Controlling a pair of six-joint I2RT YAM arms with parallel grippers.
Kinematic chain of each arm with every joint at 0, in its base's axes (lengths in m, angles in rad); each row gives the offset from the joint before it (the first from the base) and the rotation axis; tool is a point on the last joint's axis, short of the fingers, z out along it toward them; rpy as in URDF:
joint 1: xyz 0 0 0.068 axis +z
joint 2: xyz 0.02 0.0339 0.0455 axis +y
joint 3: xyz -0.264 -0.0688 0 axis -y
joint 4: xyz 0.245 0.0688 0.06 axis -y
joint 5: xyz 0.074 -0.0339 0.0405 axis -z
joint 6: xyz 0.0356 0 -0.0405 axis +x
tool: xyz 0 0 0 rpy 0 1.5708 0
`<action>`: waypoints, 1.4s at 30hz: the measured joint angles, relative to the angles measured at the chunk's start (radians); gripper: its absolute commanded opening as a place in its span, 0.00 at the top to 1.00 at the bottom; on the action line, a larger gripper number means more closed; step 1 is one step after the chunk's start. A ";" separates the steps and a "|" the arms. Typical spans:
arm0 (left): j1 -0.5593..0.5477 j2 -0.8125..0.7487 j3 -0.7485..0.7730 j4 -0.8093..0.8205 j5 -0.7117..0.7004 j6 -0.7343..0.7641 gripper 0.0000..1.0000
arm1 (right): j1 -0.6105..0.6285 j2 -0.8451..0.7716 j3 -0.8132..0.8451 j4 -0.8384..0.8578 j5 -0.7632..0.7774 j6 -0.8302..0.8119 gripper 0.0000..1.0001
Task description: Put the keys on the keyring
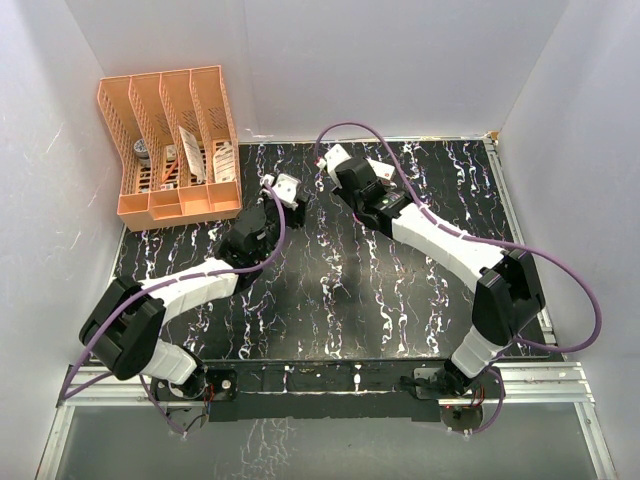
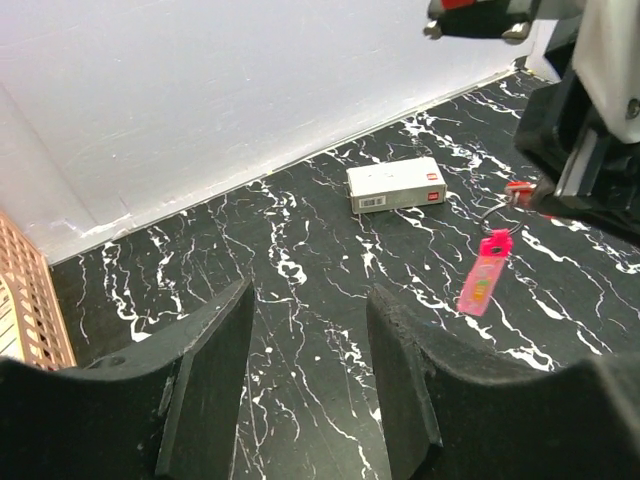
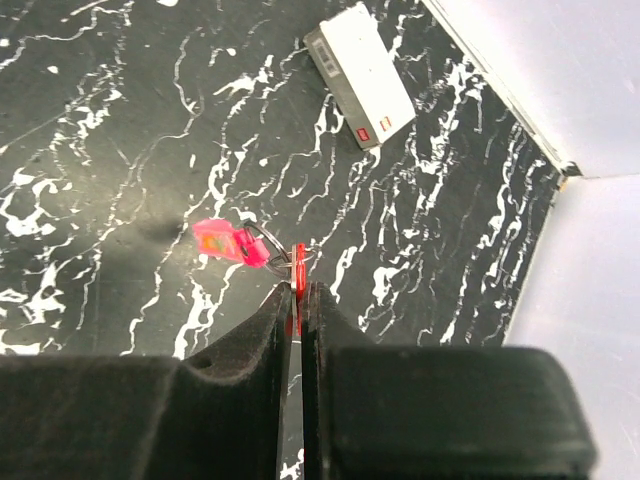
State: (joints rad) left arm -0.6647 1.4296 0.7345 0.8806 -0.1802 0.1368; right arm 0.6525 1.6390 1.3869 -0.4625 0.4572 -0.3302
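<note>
While right jaws pinch the red key at the keyring (pink-tagged), left jaws gape.

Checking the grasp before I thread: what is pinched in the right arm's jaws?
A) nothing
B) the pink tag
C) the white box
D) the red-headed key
D: in the right wrist view the red-headed key stands edge-on in the right gripper, jaws shut on it; the pink tag lies outside them.
</note>
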 measured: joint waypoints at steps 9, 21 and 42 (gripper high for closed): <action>0.051 -0.068 -0.007 -0.067 -0.121 -0.071 0.51 | 0.045 0.008 0.055 -0.040 0.039 -0.008 1.00; 0.159 -0.174 -0.067 -0.111 -0.209 -0.190 0.47 | 0.061 0.027 0.124 -0.111 -0.039 0.066 1.00; 0.182 -0.177 -0.067 -0.153 -0.209 -0.231 0.47 | 0.014 0.043 0.140 -0.163 -0.164 0.158 1.00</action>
State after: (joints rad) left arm -0.4828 1.2530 0.6678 0.7280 -0.3889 -0.0940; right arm 0.6666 1.6817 1.5265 -0.6258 0.2935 -0.1722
